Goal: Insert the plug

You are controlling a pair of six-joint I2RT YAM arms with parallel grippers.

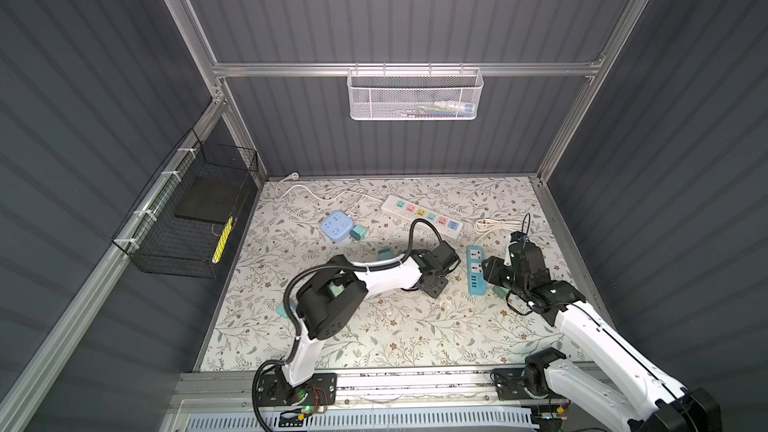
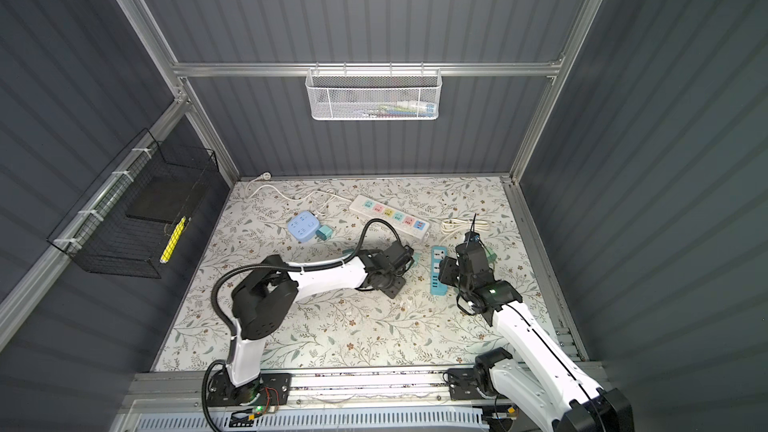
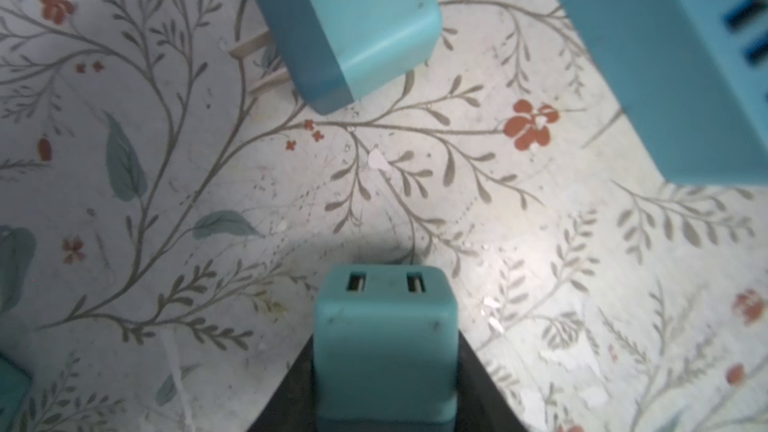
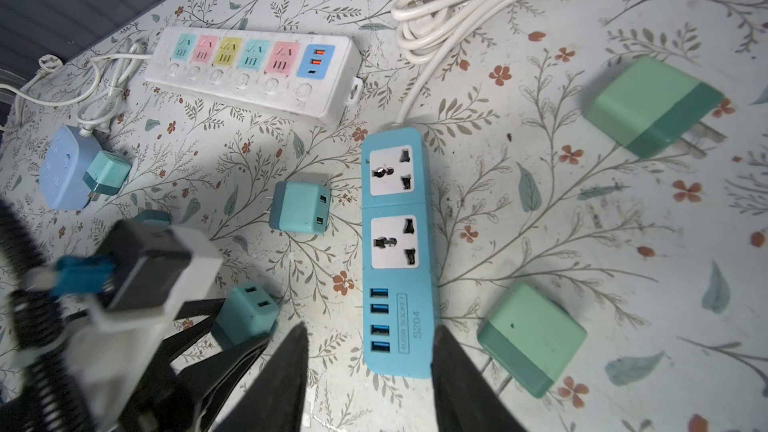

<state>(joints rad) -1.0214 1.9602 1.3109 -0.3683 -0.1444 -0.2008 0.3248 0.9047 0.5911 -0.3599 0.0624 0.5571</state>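
Pinching a teal plug (image 3: 384, 322) between its pressed-in fingers, the left gripper (image 3: 384, 367) holds it near the USB end of the blue socket strip (image 4: 395, 251), on the strip's left-arm side. The plug's two USB ports face away from the jaws. The right gripper (image 4: 370, 328) hovers open well above the strip. Both its fingers are clear of the strip. A second teal plug (image 4: 299, 207) lies on the floral mat (image 4: 582, 222) beside the strip's sockets. A green charger (image 4: 652, 105) and a second green charger (image 4: 532, 336) lie on the strip's opposite side.
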